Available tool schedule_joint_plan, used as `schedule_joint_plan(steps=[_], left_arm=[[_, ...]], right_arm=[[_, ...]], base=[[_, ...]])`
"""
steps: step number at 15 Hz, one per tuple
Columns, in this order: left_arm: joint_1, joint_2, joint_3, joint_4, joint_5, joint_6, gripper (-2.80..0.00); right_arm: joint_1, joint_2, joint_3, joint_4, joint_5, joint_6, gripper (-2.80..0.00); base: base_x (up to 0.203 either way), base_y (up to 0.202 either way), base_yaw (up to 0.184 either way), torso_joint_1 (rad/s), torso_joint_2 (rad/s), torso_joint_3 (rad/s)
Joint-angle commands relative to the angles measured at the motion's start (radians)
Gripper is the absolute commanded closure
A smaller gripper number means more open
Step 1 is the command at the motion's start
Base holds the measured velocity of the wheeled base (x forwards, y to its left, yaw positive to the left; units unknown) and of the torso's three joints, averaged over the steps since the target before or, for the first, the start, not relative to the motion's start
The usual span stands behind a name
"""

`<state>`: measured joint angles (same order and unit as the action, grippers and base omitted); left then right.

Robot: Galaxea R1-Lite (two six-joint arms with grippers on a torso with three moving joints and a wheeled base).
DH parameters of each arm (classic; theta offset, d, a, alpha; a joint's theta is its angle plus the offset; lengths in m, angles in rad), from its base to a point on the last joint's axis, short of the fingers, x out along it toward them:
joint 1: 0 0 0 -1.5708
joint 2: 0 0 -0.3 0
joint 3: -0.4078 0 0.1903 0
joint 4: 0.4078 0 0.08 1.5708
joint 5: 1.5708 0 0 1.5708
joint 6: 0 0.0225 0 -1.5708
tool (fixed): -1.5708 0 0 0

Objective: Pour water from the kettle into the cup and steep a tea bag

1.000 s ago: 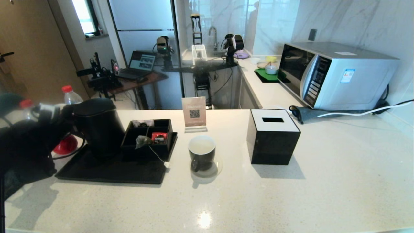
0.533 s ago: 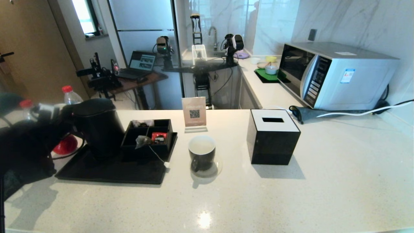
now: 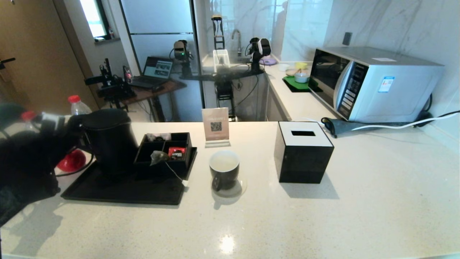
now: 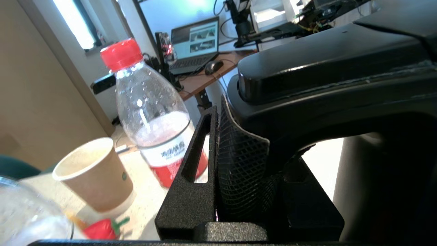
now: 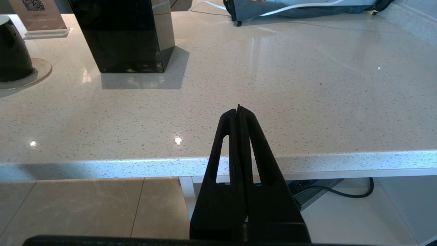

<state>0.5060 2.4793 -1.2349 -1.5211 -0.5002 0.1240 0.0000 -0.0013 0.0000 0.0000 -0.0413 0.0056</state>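
Note:
The matte black kettle [image 3: 107,140] stands on the black tray [image 3: 125,190] at the left. My left gripper [image 3: 73,126] is shut on its looped handle. In the left wrist view the fingers [image 4: 196,164] press the meshed handle of the kettle [image 4: 341,68] from both sides. The dark cup [image 3: 224,172] sits on a coaster right of the tray, with no water in it. The tea bag [image 3: 157,157] rests on the front edge of the black organiser box, its string trailing to a white tag [image 3: 185,182]. My right gripper [image 5: 239,109] is shut and empty over the counter's front edge.
Red-capped clear bottles [image 4: 150,109] and a paper cup [image 4: 95,174] stand just behind the kettle. A red packet [image 3: 176,152] lies in the organiser. A black tissue box [image 3: 303,153] stands right of the cup, a QR sign [image 3: 215,126] behind it, and a microwave [image 3: 373,84] at the back right.
My left arm has shifted very slightly with the kettle handle still in its grip. Cup, tea bag and right arm have not moved.

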Motion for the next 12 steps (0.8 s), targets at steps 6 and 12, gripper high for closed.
schedule_joint_plan(steps=[6, 12], left_arm=[[0.024, -0.082, 0.086, -0.049, 0.005, 0.001, 0.0], [0.032, -0.13, 0.154, -0.049, 0.005, 0.0, 0.0]], right_arm=[[0.0, 0.001, 0.0, 0.0, 0.0, 0.0, 0.0], [0.0, 0.001, 0.0, 0.0, 0.0, 0.0, 0.0]], base=[[0.0, 0.0, 0.0, 0.0, 0.0, 0.0], [0.0, 0.0, 0.0, 0.0, 0.0, 0.0]])
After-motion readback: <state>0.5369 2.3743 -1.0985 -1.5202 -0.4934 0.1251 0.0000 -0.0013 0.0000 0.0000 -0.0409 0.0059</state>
